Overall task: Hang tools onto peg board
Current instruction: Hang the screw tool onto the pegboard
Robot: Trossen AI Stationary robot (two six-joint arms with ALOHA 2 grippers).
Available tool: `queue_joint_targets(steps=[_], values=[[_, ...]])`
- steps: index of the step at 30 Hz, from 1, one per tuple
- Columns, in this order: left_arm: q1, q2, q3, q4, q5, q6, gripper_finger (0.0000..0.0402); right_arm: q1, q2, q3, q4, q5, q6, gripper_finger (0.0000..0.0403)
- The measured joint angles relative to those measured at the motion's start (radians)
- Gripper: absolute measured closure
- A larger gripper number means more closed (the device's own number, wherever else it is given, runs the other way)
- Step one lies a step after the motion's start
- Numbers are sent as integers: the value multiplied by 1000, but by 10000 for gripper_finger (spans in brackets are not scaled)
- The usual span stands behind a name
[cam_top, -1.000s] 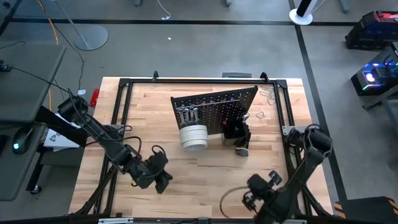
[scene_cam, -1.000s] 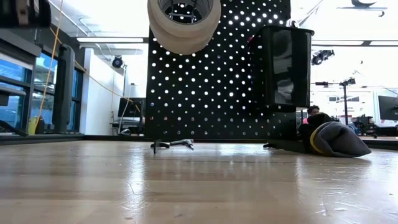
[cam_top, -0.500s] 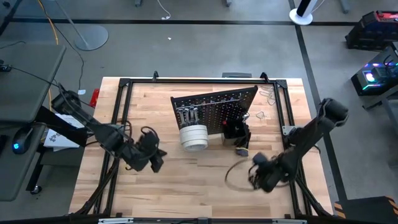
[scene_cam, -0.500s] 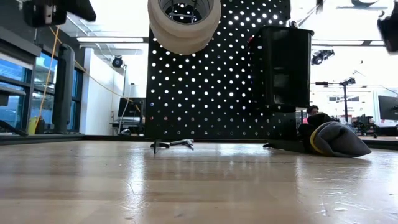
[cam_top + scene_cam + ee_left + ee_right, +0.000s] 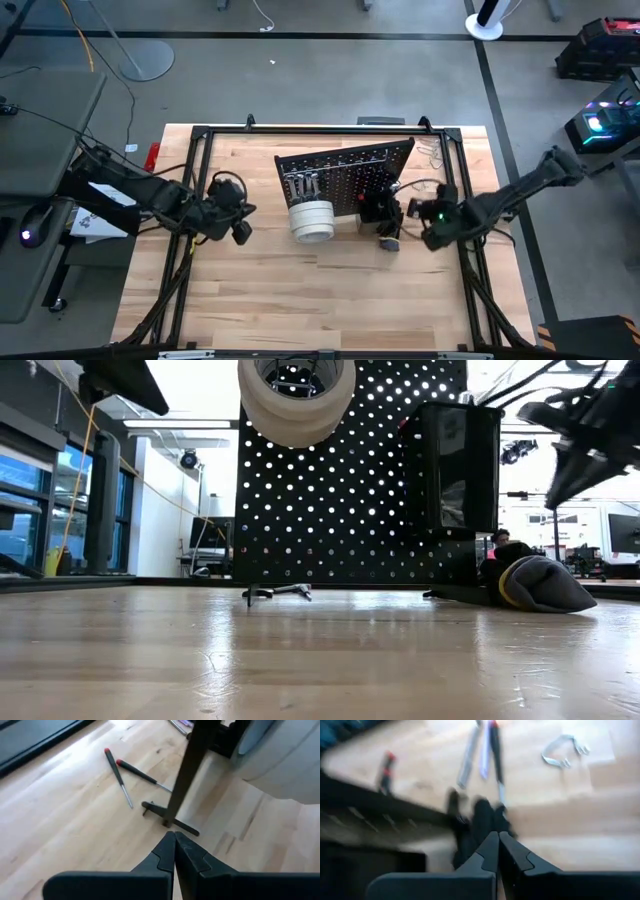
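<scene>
Left end effector (image 5: 238, 212): left of the peg board, above the counter, fingers (image 5: 165, 851) pressed together with nothing between them.
Screwdrivers (image 5: 131, 774): two slim dark-handled tools with red ends, lying flat on the counter behind the peg board's left foot. Judged light, stiff and apt to roll, so best pinched across the handle.
Peg board (image 5: 350, 172): an upright black perforated panel near the middle of the counter (image 5: 300, 290), the landmark for every other place here.
Tape rolls (image 5: 312, 220): a white stack hanging on the front of the peg board toward its left end. Judged light and rigid, easiest carried by the rim.
Black bin (image 5: 458, 465): mounted on the peg board's front toward its right end.
Glove bundle (image 5: 540, 582): dark and soft, on the counter at the peg board's right foot. Judged limp and best gripped by a thick fold.
Right end effector (image 5: 432, 222): just right of the peg board, fingers (image 5: 492, 851) pressed together, empty.
Loose metal tools (image 5: 482, 750): rods or wrenches beyond the peg board's right end.
Views: the wrist cameras best reveal the tools behind the board; the low view alone shows the bin's front.
</scene>
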Motion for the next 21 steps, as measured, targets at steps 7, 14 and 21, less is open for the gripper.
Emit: queue_joint_targets(steps=[7, 14, 21], values=[[42, 4, -68, 156, 7, -20, 401, -143, -148, -5, 232, 76, -349, 403], [48, 7, -239, 535, 86, -102, 401, -255, -184, -5, 384, -32, -677, 403], [48, 7, -246, 533, 88, -170, 401, -359, -171, -5, 468, -99, -827, 403]])
